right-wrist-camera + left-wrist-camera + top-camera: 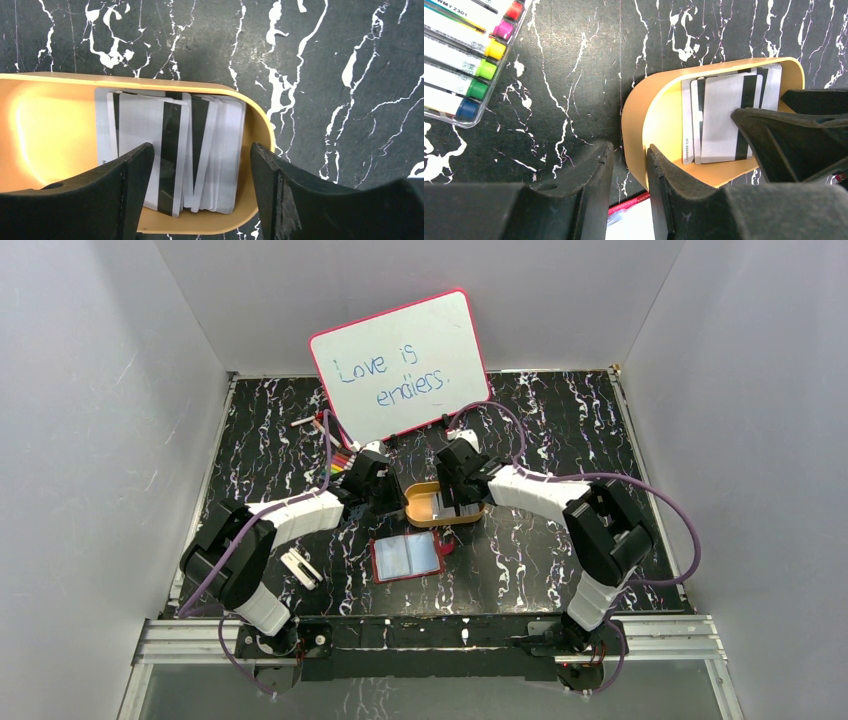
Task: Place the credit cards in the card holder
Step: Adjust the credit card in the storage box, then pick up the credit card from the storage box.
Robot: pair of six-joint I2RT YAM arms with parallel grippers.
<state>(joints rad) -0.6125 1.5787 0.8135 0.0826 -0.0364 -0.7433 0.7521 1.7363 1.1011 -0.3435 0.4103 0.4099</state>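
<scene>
Card holder point(408, 557) lies open on the table, sleeves up, nearest the arm bases. Just beyond it, the orange tray point(639, 115) contains the credit cards point(170, 135), fanned. Left gripper point(630, 150) pinches the tray's end wall. Right gripper point(200, 150) is spread astride the cards. Whiteboard point(400, 365) stands furthest back.

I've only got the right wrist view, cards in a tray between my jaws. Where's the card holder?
Observer: The card holder lies open, just on the near side of the tray.
Operator: And the left arm?
Observer: The left jaws grip the tray's rim at the end away from the cards.
Operator: Anything beside it?
Observer: A marker set lies left of the tray.
</scene>
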